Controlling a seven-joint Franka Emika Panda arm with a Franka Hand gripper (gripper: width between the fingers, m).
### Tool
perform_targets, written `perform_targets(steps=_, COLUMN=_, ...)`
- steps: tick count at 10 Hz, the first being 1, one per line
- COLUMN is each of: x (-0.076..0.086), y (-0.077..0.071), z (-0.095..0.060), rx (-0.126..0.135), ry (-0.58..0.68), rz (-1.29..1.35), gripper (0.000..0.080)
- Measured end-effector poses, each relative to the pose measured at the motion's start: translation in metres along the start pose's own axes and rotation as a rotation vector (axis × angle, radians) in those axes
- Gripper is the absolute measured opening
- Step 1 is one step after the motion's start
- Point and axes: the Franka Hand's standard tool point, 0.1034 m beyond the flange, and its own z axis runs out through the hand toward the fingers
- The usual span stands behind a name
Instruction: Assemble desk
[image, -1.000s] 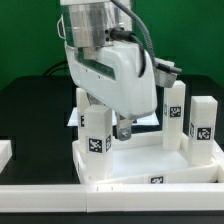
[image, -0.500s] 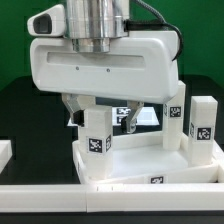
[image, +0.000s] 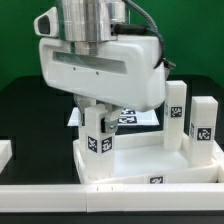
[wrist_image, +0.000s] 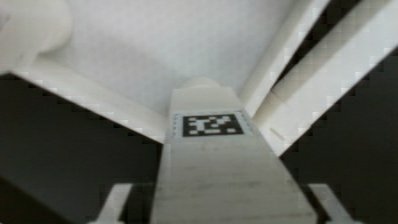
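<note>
The arm's white housing (image: 100, 65) is hanging low over the tabletop (image: 140, 160), blocking any approach from above to its near corner on the exterior view's left. Under it, a tagged leg (image: 97, 135) is standing upright at that corner; in the wrist view this leg (wrist_image: 214, 150) is filling the gap between the two fingers (wrist_image: 121, 205), leaving no spare room on either side. On the exterior view's right, two more legs (image: 176, 112) (image: 203, 125) are standing upright near each other, closing that flank. The tabletop's middle is lying open. The white rail (image: 110, 200) is bounding the front edge. The black table surface (image: 30, 110) on the exterior view's left is offering free passage.
</note>
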Motion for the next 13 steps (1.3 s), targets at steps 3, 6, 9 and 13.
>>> perform_targets(steps=3, x=0.0035, y=0.0012, z=0.0001, rx=0.032, ry=-0.036, rz=0.474, gripper=0.0285)
perform_targets(steps=6, x=0.003, y=0.0008, z=0.0007, rx=0.029, ry=-0.041, rz=0.713, gripper=0.0285)
perform_targets(steps=9, x=0.0037, y=0.001, z=0.0015, rx=0.043, ry=-0.031, rz=1.064, gripper=0.0288)
perform_targets(steps=13, x=0.0027, y=0.0028, z=0.0016, rx=0.052, ry=-0.018, rz=1.071, gripper=0.0489)
